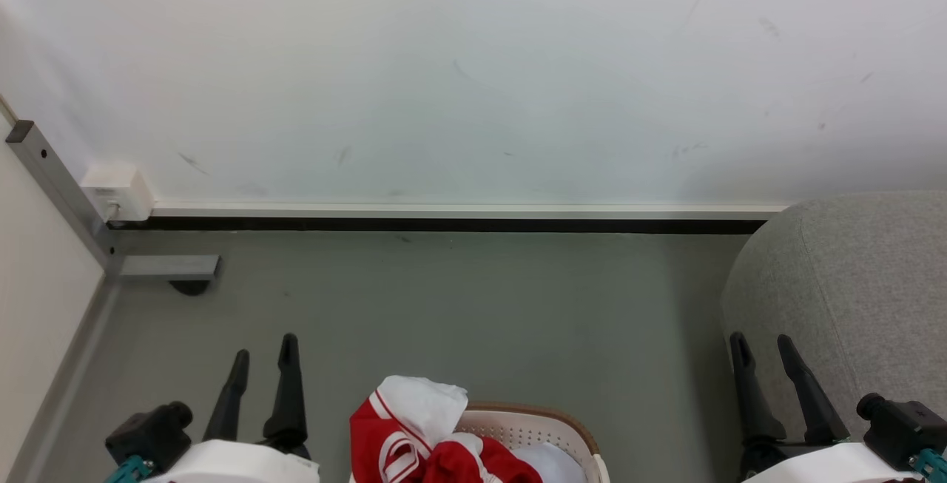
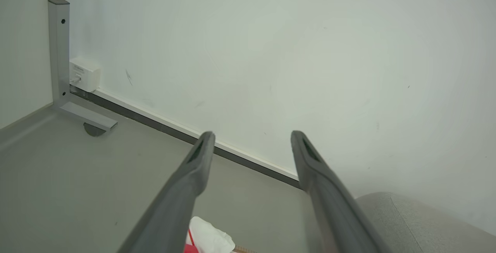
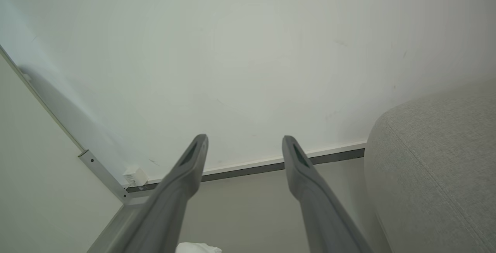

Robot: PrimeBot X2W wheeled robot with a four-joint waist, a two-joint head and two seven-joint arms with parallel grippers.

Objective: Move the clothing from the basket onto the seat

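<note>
The left tool [image 1: 265, 346] and right tool [image 1: 760, 337] both stand spread, empty; the clothing [image 1: 414, 435] heaps in the basket [image 1: 551, 424] between them, the seat [image 1: 851, 283] beside the right tool. It is likely soft, light and limp; pinch its raised white fold.

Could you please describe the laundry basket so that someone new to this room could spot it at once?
Below the white wall, the grey floor runs down to the head view's bottom edge, where the basket stands left of the grey seat. It alone is dotted with small round holes, cream plastic under a brown rim, heaped with red and white clothing.
</note>
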